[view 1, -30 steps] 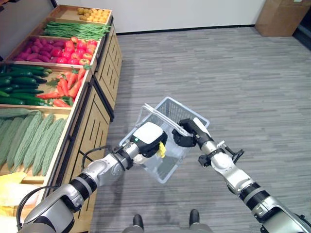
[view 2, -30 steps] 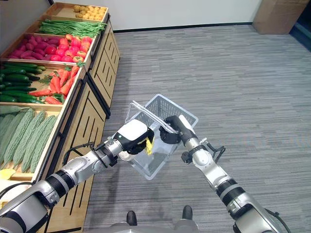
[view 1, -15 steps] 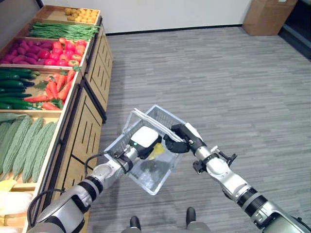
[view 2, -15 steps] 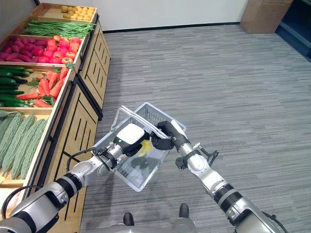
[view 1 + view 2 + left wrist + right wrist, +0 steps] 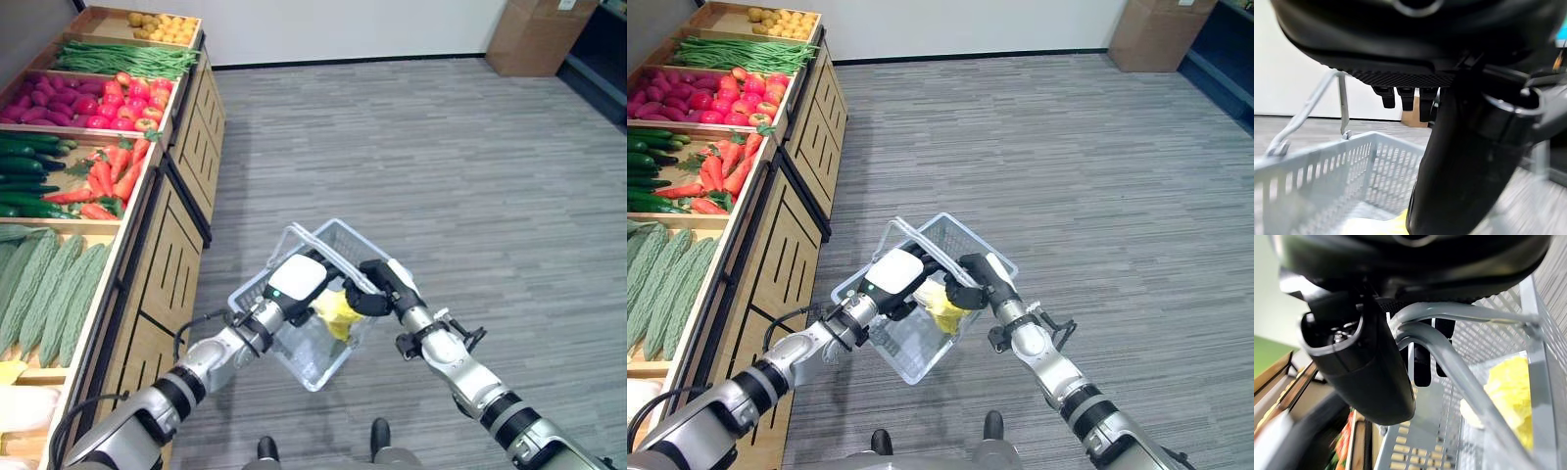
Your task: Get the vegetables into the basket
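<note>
Basket: a grey plastic basket (image 5: pixel 313 323) is held above the floor, tilted, between the two hands.
Right hand: the right hand (image 5: pixel 377 287) has its fingers curled round the basket handles (image 5: pixel 1449 340), carrying it.
Left hand: the left hand (image 5: pixel 294 286) sits at the basket's near rim over the opening; its fingers hang fairly straight and hold nothing.
Vegetable: a yellow leafy vegetable (image 5: pixel 336 308) lies inside the basket, against the wall nearest the right hand.
Step in hand: judged as a drop just made; the left hand is free for the next item.
Risk, tilt: the basket leans; more tilt could slide the yellow leafy vegetable toward the low corner or over the rim.
Risk, grip: the whole load hangs from one hand on thin handles; a slip would drop the basket to the floor.
Risk, reach: a hasty withdrawal of the left hand could catch the rim and swing the basket.
Stand: a wooden produce stand (image 5: pixel 181 211) on the robot's left holds bitter gourds (image 5: pixel 54 279), cucumbers (image 5: pixel 29 176), carrots (image 5: pixel 113 181), red vegetables (image 5: pixel 98 103), green beans (image 5: pixel 122 59) and small yellow-brown produce.
Floor: grey striped carpet (image 5: pixel 441 166).
Room: a white wall with dark skirting and a cardboard box (image 5: pixel 534 34) at the far side.
</note>
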Motion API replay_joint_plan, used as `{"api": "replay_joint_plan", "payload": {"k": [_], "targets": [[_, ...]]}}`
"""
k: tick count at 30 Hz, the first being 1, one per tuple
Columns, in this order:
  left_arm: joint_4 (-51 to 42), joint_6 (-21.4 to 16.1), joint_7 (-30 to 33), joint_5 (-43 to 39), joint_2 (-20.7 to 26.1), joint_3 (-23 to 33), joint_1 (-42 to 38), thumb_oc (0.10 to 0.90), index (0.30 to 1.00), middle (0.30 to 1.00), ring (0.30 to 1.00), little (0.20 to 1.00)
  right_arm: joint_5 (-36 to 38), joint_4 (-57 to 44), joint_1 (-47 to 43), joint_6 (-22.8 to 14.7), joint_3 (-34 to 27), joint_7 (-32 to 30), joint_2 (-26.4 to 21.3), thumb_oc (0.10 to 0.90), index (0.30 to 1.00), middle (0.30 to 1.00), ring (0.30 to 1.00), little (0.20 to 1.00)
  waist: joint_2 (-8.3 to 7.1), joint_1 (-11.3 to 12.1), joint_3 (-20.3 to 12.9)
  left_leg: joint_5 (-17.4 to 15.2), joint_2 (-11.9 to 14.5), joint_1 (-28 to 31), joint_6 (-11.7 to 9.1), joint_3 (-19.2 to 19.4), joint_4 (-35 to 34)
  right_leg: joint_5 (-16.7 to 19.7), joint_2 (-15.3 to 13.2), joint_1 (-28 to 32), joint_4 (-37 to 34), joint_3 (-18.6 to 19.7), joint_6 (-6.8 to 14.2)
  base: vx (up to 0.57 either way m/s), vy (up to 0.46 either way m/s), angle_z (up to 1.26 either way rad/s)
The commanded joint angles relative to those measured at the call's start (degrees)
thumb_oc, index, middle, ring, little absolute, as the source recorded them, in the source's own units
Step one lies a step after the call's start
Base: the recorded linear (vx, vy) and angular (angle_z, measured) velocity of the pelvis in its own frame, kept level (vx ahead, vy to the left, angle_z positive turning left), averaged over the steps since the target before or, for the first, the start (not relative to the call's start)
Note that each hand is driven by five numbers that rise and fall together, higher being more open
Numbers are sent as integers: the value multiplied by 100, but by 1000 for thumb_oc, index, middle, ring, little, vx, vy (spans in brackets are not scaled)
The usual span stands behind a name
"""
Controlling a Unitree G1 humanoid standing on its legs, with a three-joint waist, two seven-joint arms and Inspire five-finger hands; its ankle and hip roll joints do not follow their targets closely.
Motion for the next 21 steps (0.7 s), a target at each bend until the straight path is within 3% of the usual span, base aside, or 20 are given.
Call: {"api": "replay_joint_plan", "payload": {"k": [1, 4, 8, 12, 14, 16, 21], "targets": [[-713, -759, -674, -2502, 216, 544, -136, 900, 1000, 1000, 1000, 1000, -499, -209, -280, -566, -722, -506, 66, 400, 300, 300, 300, 300, -182, 210, -472, -172, 98, -131, -200, -319, 4, -235, -433, 237, 6, -198, 395, 11, 6, 21], [-1377, -727, -1414, -4479, 436, 1159, 892, 900, 1000, 1000, 1000, 1000, -824, 111, -36, -413, -1087, -589, -51, 400, 300, 300, 300, 300, -163, 323, -449, -158, 76, -148, -176, -407, 4, -234, -435, 276, 6, -266, 381, 6, 0, 22], [-1523, -579, -2067, -5480, 745, 1655, 1858, 900, 1000, 1000, 1000, 1000, -1053, 627, 190, -338, -1415, -565, -195, 400, 300, 300, 300, 300, -150, 421, -408, -135, 48, -182, -154, -488, 4, -231, -433, 291, 6, -332, 379, -7, 12, 11], [-896, -399, -2338, -5505, 855, 1871, 2391, 900, 1000, 1000, 1000, 1000, -946, 1032, 459, -367, -1695, -468, -234, 400, 300, 300, 300, 300, -158, 476, -372, -113, 7, -219, -137, -541, 4, -210, -461, 290, 6, -363, 406, -7, 19, 13], [464, -188, -2412, -5289, 548, 2045, 2672, 900, 1000, 1000, 1000, 1000, -863, 1398, 672, -358, -1917, -392, -235, 400, 300, 300, 300, 300, -172, 502, -364, -106, -32, -253, -116, -588, 4, -184, -493, 273, 6, -408, 429, 0, 26, 9], [778, -207, -2426, -5144, 479, 2054, 2675, 900, 1000, 1000, 1000, 1000, -831, 1482, 699, -364, -1954, -356, -245, 400, 300, 300, 300, 300, -177, 515, -368, -107, -45, -272, -110, -604, 4, -183, -503, 273, 6, -423, 439, 4, 17, 4], [3363, -14, -1956, -3807, -232, 2403, 2478, 900, 1000, 1000, 1000, 1000, -745, 2088, 814, -327, -2259, -353, -187, 400, 300, 300, 300, 300, -220, 549, -347, -121, -101, -323, -73, -615, 4, -145, -557, 230, 6, -431, 462, -5, 34, 8]]}}
